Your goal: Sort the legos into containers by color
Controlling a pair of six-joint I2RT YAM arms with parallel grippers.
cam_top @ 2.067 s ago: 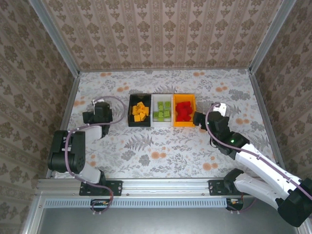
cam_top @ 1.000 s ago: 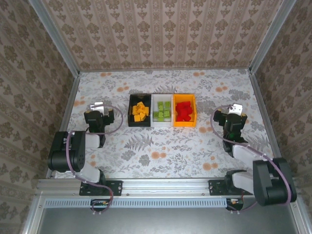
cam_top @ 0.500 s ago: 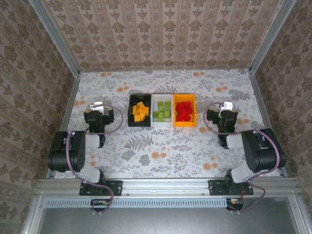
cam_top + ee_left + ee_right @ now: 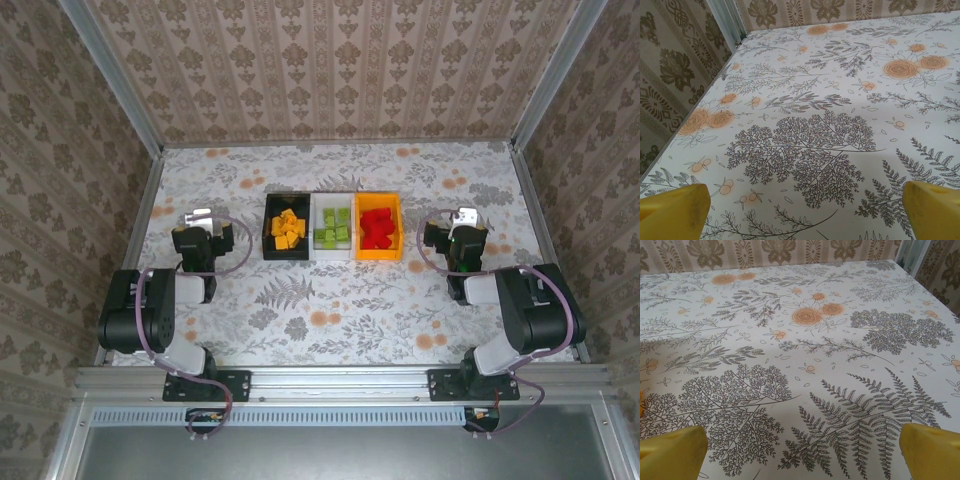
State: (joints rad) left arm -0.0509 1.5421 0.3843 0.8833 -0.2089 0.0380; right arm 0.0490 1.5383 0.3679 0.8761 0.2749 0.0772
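Note:
Three containers stand side by side at mid-table. The black bin (image 4: 290,200) holds orange-yellow legos (image 4: 287,229). Olive-green legos (image 4: 334,229) lie in the white bin (image 4: 314,228). Red legos (image 4: 376,227) lie in the orange bin (image 4: 396,226). My left gripper (image 4: 202,224) (image 4: 804,212) rests left of the black bin, open, with bare table between its yellow fingertips (image 4: 672,210). To the right of the orange bin my right gripper (image 4: 463,228) (image 4: 801,452) is open too, its yellow fingertips (image 4: 932,450) wide apart over bare table.
The floral tablecloth (image 4: 330,300) runs between papered walls, with metal rails along the left (image 4: 145,215) and right (image 4: 530,215) sides. Both arms are folded back near their bases at the near edge.
The right arm has pulled back from beside the orange bin and folded up to the right. The left gripper shifted slightly. Over the last half second nothing moved.

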